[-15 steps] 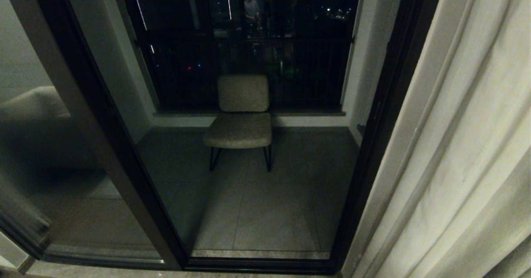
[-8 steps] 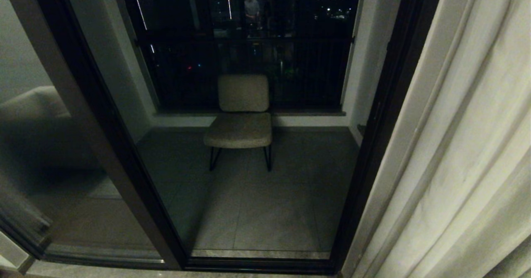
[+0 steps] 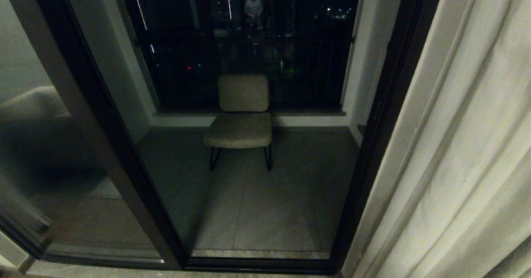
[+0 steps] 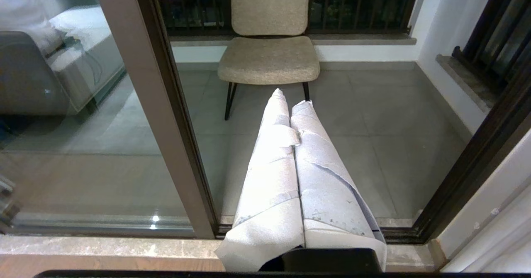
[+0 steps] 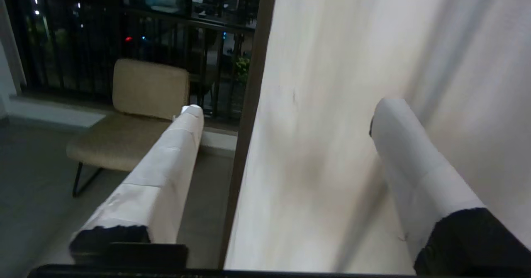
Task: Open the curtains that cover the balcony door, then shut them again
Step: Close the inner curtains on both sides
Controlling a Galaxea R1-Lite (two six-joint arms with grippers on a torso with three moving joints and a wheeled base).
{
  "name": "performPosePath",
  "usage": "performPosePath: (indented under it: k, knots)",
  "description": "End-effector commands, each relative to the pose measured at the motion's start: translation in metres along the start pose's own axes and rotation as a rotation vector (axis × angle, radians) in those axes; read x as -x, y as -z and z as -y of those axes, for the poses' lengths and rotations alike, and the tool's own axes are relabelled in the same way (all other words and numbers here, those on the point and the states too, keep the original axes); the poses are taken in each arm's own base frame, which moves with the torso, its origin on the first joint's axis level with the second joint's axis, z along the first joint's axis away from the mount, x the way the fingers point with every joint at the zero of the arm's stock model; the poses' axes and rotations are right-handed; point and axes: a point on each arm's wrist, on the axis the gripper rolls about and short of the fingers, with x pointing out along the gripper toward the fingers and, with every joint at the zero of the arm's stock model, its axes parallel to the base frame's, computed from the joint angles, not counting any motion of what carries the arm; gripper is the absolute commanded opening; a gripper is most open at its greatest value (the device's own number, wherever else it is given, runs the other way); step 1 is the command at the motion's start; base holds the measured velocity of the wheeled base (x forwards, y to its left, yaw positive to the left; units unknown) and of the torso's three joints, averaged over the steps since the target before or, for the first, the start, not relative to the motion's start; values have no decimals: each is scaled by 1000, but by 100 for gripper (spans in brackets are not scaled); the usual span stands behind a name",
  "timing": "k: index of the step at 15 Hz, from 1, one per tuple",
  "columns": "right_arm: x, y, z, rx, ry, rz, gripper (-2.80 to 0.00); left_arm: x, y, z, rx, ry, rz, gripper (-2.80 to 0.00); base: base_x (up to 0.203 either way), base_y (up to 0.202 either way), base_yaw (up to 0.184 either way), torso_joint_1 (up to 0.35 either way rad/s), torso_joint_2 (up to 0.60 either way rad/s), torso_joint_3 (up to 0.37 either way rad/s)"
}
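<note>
In the head view, the balcony door (image 3: 103, 116) fills the left and middle of the frame, its dark frame slanting from the upper left down to the lower middle, with glass on either side of that post. The curtains (image 3: 464, 153) show as one gathered mass of cream pleated fabric along the right side of the frame, drawn aside so that the glass is uncovered; only this right-hand bunch can be seen, and its inner edge lies just beside the door's right-hand dark upright. Through the glass, a beige padded chair (image 3: 242, 116) on thin dark legs stands in the upper middle of the frame on grey floor tiles (image 3: 265, 211), backed by a dark railing (image 3: 249, 41). A faint reflection of a person (image 3: 253, 8) shows in the glass at the top middle. Neither arm appears in the head view. In the left wrist view, the left gripper (image 4: 293, 99) sits in the lower middle of the frame, its two white-wrapped fingers pressed together with nothing between them, pointing toward the chair and the door glass. In the right wrist view, the right gripper (image 5: 286, 108) has its white-wrapped fingers (image 5: 166, 178) spread wide apart, one at the lower left of the frame and the other at the right, with the curtain's edge in the gap between them; whether the fabric touches either finger cannot be told.
</note>
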Motion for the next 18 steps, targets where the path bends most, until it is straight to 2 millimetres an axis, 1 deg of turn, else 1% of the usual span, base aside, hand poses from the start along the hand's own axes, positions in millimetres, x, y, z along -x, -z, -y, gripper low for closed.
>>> performPosePath:
  k: [1, 4, 8, 9, 10, 16, 18]
  knots:
    - [-56, 19, 0, -13, 4, -82, 0, 0, 0, 0, 0, 0, 1, -280, 0, 0, 0, 0, 0, 0]
    - [-103, 25, 8, -31, 41, -89, 0, 0, 0, 0, 0, 0, 1, -280, 0, 0, 0, 0, 0, 0]
    - [-156, 35, 22, -33, 85, -88, 0, 0, 0, 0, 0, 0, 1, -280, 0, 0, 0, 0, 0, 0]
    - [-166, 38, 25, -32, 94, -85, -131, 0, 0, 0, 0, 0, 1, -280, 0, 0, 0, 0, 0, 0]
    - [-171, 40, 27, -33, 93, -86, -280, 0, 0, 0, 0, 0, 1, -280, 0, 0, 0, 0, 0, 0]
    - [-170, 36, 27, -55, 94, -71, -280, 0, 0, 0, 0, 0, 1, -280, 0, 0, 0, 0, 0, 0]
    - [-167, 31, 27, -59, 93, -59, -280, 0, 0, 0, 0, 0, 1, -280, 0, 0, 0, 0, 0, 0]
